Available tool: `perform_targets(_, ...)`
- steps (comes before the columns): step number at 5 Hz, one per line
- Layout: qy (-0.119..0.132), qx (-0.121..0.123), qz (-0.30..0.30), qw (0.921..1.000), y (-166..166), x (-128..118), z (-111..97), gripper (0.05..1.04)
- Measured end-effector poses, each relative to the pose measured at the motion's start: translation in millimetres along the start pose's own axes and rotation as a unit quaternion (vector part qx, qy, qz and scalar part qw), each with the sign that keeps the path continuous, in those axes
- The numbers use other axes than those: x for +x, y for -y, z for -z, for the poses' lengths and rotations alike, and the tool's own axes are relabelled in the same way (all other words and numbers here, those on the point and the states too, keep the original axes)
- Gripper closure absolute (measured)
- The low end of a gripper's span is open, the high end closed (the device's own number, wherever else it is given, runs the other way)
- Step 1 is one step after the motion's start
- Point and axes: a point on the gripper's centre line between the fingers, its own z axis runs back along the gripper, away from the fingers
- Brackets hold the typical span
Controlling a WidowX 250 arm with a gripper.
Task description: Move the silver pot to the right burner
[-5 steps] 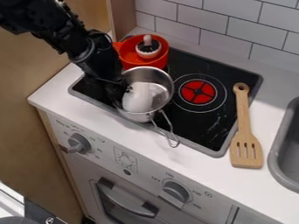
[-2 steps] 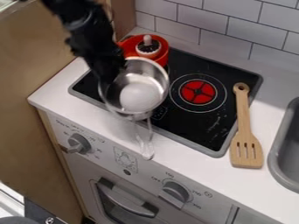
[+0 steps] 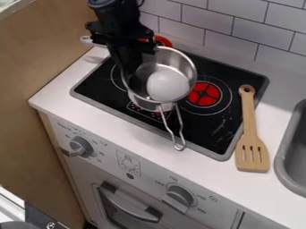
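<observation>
And the gripper (image 3: 136, 70) looks clamped on the silver pot (image 3: 184, 67), its fingers at the pot's left rim. So the grasp is made, and the pot appears to be up off the stovetop (image 3: 206, 134), though the placing is still to do! The pot hangs just right of the gripper, wire handle (image 3: 179, 148) towards the camera, and it overlaps the left side of the red right burner (image 3: 206, 94) in view. What's left, I'd judge: a bit further right, lower, let go.
</observation>
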Motion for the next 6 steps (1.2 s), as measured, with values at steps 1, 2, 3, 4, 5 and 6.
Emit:
perform_targets(1, 0.013, 0.0, -0.001, 0.9999, 9.4, 13.1, 1.0, 1.028)
perform_targets(2, 0.024, 0.01, -0.008, 0.9996, 19.5, 30.9, 18.0, 1.028)
perform_targets(3, 0.034, 0.007, -0.019, 0.9992, 30.5, 46.7, 25.3, 1.028)
perform_targets(4, 0.044, 0.013, -0.028, 0.9985, 36.9, 53.1, 31.6, 1.028)
perform_targets(5, 0.053, 0.022, -0.028, 0.998, 38.1, 57.0, 39.7, 1.028)
perform_targets(6, 0.067, 0.024, -0.022, 0.9972, 37.2, 61.2, 40.9, 1.028)
